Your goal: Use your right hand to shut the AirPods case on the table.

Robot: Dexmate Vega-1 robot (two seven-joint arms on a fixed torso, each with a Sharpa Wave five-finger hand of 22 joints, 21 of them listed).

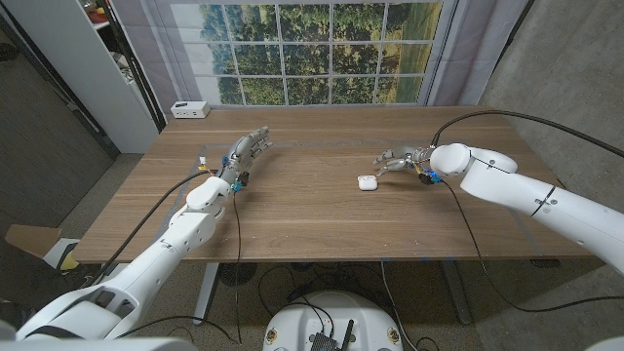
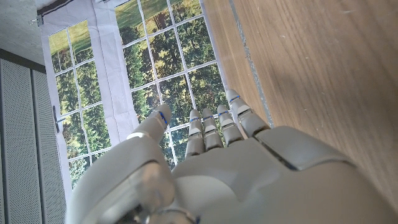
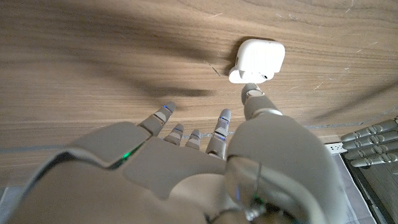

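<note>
The white AirPods case [image 1: 367, 181] lies near the middle of the wooden table [image 1: 322, 224]; its lid looks ajar. My right hand [image 1: 400, 160] hovers just right of and behind it, fingers spread, holding nothing. In the right wrist view the case [image 3: 258, 60] sits just beyond my thumb tip [image 3: 251, 93], with a small gap between them, and the right hand [image 3: 205, 168] is above the wood. My left hand [image 1: 249, 148] is at the table's far left part with fingers stretched out and nothing in them. The left wrist view shows that left hand [image 2: 230, 168] over bare wood.
A small white box [image 1: 190, 109] stands at the table's back left corner. A window backdrop [image 1: 312, 49] hangs behind the table. Cables run along both arms. My left hand's fingers [image 3: 367, 146] show at the edge of the right wrist view.
</note>
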